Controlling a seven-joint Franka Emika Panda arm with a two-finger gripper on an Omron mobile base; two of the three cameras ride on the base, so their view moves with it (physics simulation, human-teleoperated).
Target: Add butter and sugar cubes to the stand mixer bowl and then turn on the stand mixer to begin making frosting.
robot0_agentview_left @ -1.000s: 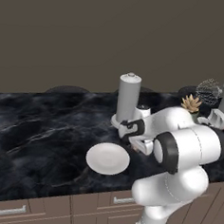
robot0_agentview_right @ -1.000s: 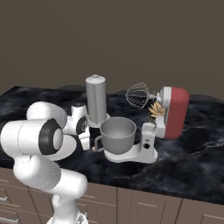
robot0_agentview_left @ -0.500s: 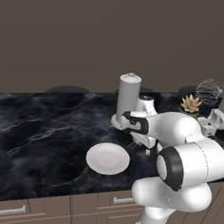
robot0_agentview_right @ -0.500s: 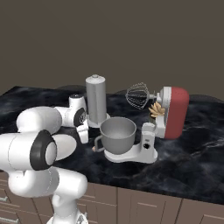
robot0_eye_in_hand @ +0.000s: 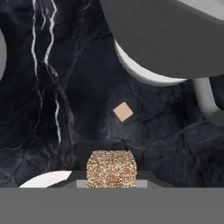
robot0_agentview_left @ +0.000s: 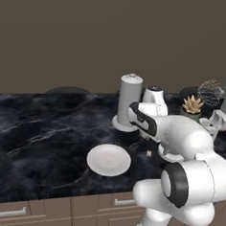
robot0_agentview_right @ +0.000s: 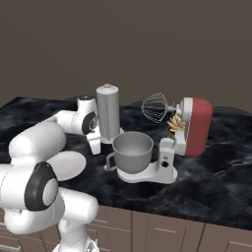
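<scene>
- the jaws are closed on 1 sugar cube point(robot0_eye_in_hand: 110, 169), a speckled tan block that sits between the finger tips at the bottom of the hand view; it looks lifted clear of the counter point(robot0_eye_in_hand: 39, 109).
- the butter, a small smooth peach block, lies loose on the dark marble below, just beside the mixer's white base point(robot0_eye_in_hand: 144, 74); it also shows as a small tan speck point(robot0_agentview_left: 149, 153) near the white plate point(robot0_agentview_left: 109, 159).
- the cubes are likely very light, stiff and a little crumbly, so a gentle squeeze across 2 flat opposite faces, near the middle, seems best; a corner grip could let it twist out.
- the grey mixer bowl point(robot0_agentview_right: 132, 151) stands on the stand mixer point(robot0_agentview_right: 189, 129) with the whisk point(robot0_agentview_right: 155, 108) raised, so the open top looks free for a drop from above.
- the tall grey cylinder point(robot0_agentview_right: 109, 112) stands just behind the arm's wrist, near the bowl.
</scene>
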